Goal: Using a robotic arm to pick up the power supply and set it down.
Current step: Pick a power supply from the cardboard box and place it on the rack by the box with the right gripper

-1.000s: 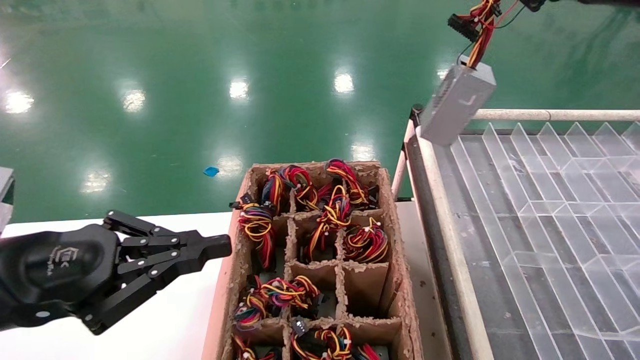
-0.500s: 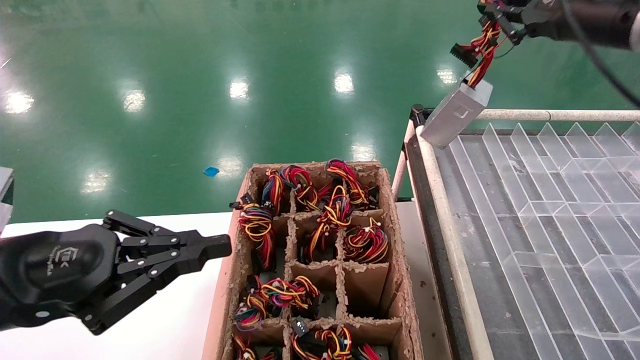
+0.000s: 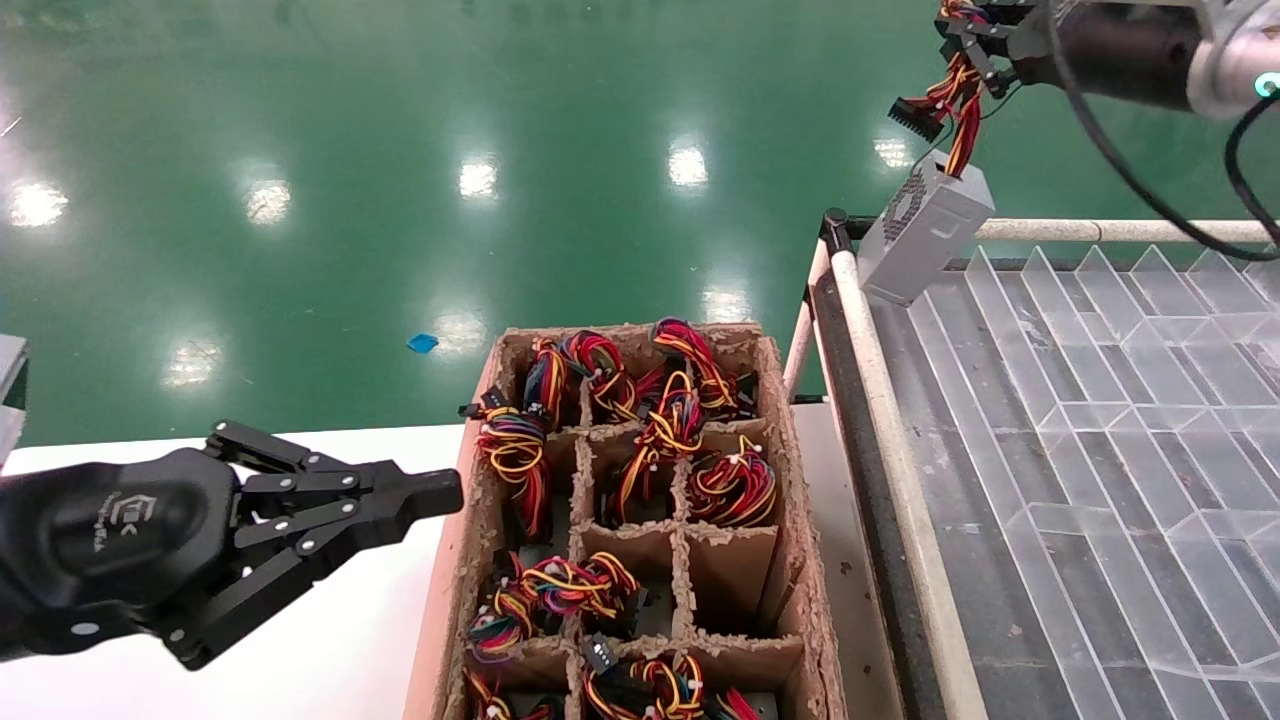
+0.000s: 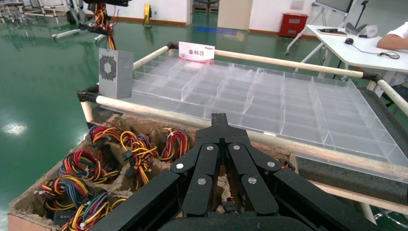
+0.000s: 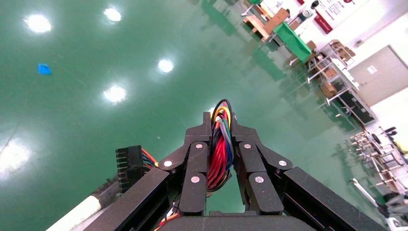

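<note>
The power supply [image 3: 925, 235] is a grey metal box hanging tilted by its red, yellow and black wires [image 3: 958, 90]. My right gripper [image 3: 965, 35] at the top right is shut on that wire bundle [image 5: 220, 149], and a black connector [image 5: 129, 166] dangles beside it. The box's lower end is over the far left corner of the clear divided tray [image 3: 1100, 400]; whether they touch I cannot tell. In the left wrist view the power supply [image 4: 115, 72] stands at that corner. My left gripper [image 3: 440, 492] [image 4: 220, 120] is shut and empty, parked left of the cardboard box.
A cardboard box [image 3: 790, 590] with paper dividers holds several power supplies with coloured wire bundles [image 3: 735, 485]. A white tube rail [image 3: 1100, 230] frames the tray. A white table [image 3: 330, 650] lies under my left arm. The floor is glossy green.
My right arm has come further into view at the top right. The hanging power supply has shifted slightly right, swung and turned its vented face into sight. The left arm is still.
</note>
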`<action>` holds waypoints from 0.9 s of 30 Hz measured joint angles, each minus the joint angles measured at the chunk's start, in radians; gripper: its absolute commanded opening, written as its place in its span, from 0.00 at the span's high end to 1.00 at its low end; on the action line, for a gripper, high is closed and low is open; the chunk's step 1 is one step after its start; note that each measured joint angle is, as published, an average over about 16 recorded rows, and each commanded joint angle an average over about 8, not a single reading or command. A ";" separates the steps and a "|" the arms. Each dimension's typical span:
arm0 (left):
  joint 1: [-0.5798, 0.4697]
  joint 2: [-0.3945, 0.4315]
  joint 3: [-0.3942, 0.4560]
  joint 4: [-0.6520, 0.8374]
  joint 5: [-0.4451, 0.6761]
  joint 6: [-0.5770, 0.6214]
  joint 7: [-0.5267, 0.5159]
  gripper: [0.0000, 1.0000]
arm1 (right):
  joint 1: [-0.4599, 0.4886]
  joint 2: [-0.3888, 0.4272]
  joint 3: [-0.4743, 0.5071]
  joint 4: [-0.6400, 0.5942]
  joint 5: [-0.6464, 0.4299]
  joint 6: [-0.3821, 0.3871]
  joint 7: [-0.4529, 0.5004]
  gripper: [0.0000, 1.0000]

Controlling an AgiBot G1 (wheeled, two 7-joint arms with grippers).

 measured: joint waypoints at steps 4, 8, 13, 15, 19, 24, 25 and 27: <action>0.000 0.000 0.000 0.000 0.000 0.000 0.000 1.00 | -0.004 -0.016 -0.002 -0.002 -0.003 0.025 -0.001 1.00; 0.000 0.000 0.000 0.000 0.000 0.000 0.000 1.00 | -0.008 -0.032 -0.004 -0.002 -0.006 0.044 -0.002 1.00; 0.000 0.000 0.000 0.000 0.000 0.000 0.000 1.00 | -0.018 -0.054 -0.005 -0.003 -0.007 0.061 -0.003 1.00; 0.000 0.000 0.000 0.000 0.000 0.000 0.000 1.00 | -0.023 -0.063 -0.005 -0.003 -0.008 0.068 -0.004 1.00; 0.000 0.000 0.000 0.000 0.000 0.000 0.000 1.00 | -0.038 -0.080 -0.005 -0.007 -0.007 0.085 -0.003 1.00; 0.000 0.000 0.000 0.000 0.000 0.000 0.000 1.00 | -0.061 -0.097 0.000 -0.012 -0.001 0.104 0.005 1.00; 0.000 0.000 0.000 0.000 0.000 0.000 0.000 1.00 | -0.065 -0.100 0.001 -0.013 0.001 0.107 0.007 1.00; 0.000 0.000 0.000 0.000 0.000 0.000 0.000 1.00 | -0.073 -0.105 0.003 -0.014 0.004 0.112 0.011 0.97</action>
